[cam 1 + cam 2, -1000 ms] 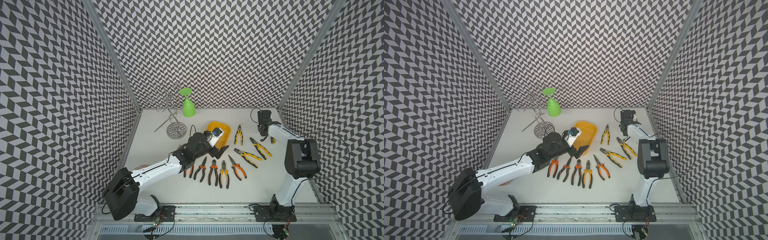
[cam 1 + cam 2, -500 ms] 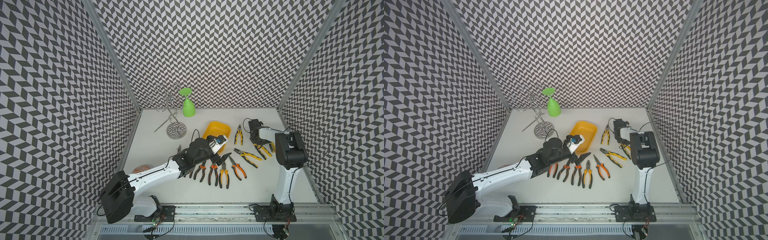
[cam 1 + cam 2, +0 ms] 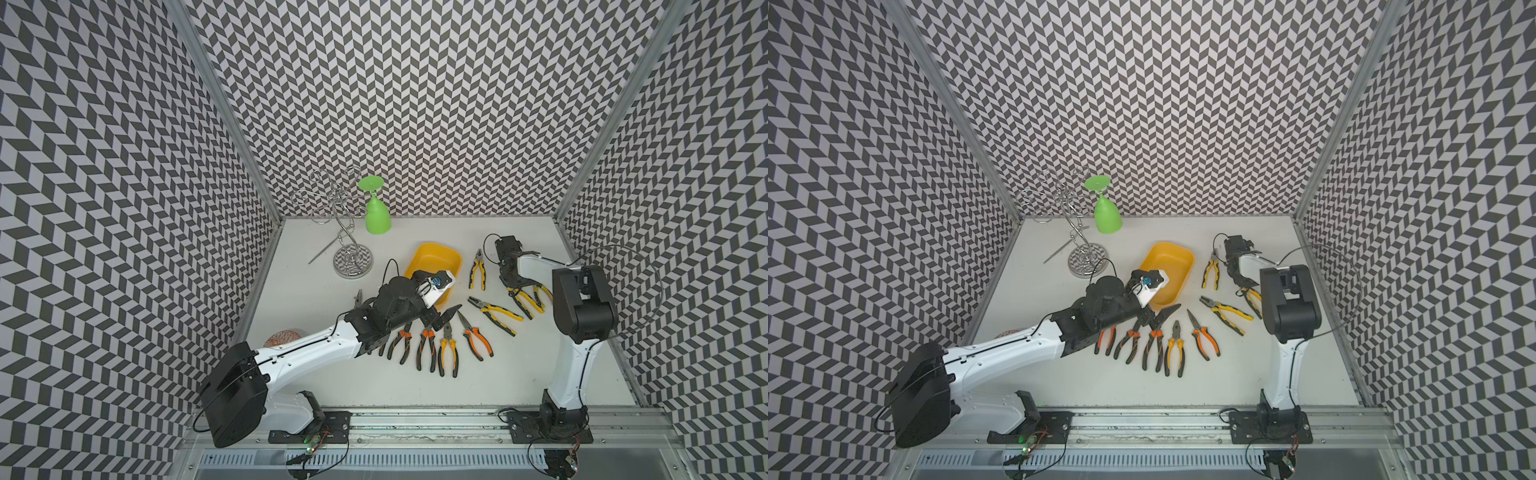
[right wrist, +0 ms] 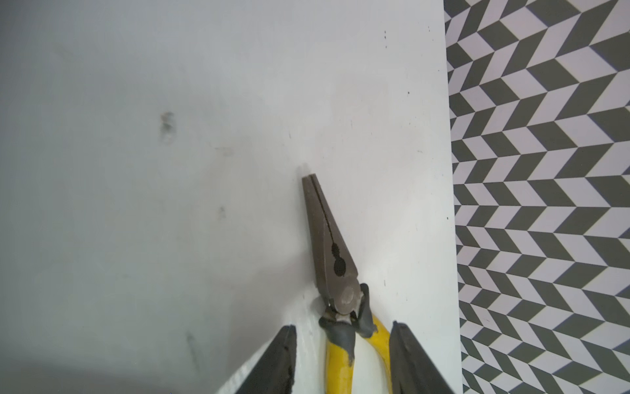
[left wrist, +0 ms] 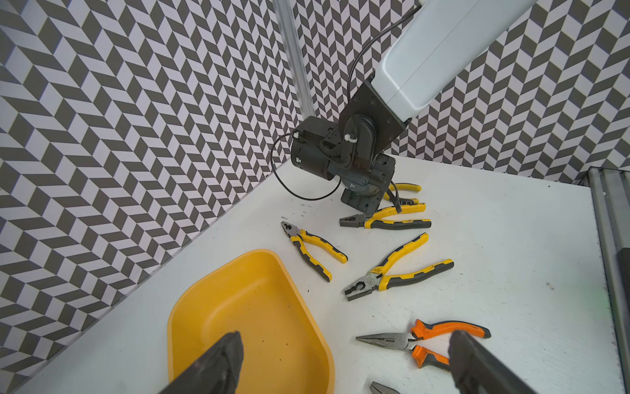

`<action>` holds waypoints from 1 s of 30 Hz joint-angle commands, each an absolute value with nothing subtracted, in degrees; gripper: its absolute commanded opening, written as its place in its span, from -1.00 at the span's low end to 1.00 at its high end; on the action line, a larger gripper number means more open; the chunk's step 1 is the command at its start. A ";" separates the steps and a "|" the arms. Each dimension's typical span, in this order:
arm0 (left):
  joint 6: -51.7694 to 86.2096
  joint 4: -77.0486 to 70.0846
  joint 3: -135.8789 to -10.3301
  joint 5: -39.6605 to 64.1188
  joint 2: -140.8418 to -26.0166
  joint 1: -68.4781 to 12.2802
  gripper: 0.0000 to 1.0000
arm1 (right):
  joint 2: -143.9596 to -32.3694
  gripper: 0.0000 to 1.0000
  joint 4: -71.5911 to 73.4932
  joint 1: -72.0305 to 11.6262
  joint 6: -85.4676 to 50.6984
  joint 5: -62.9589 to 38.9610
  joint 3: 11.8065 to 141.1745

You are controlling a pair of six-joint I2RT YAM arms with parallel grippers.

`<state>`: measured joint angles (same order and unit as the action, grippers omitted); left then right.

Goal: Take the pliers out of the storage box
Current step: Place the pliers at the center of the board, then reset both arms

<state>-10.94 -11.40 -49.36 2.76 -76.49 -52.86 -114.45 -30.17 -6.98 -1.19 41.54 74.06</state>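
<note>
white table (image 3: 540,374), chevron walls (image 3: 415,104): pliers (image 3: 446,349) lie outside the storage box (image 3: 436,257); left gripper (image 5: 346,337) gapes wide; right gripper (image 4: 342,325), near the right edge, parted astride yellow-handled pliers (image 4: 329,238).

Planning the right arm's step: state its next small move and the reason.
Probably lift the right end effector straight up: its jaws stand open around the yellow-handled metal pliers, which lie on the white table, and the shallow yellow plastic storage box looks empty.
</note>
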 commanded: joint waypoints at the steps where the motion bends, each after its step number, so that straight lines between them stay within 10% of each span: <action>1: -12.37 -10.35 -48.61 2.05 -75.18 -53.09 0.96 | -109.14 0.06 -29.95 -7.47 -3.34 34.58 74.37; 13: -11.72 -16.17 -40.38 -2.56 -67.04 -43.87 0.96 | -86.00 0.80 -0.95 -6.99 -10.05 18.39 57.12; 30: -6.05 -36.20 -17.74 -13.63 -58.15 -17.61 0.96 | -69.13 0.99 39.71 -6.88 -8.09 23.61 21.74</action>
<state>-6.52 -27.75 -20.18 -9.87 -59.31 -19.27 -70.32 27.70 -6.96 -8.14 20.71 24.47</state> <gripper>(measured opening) 0.980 0.994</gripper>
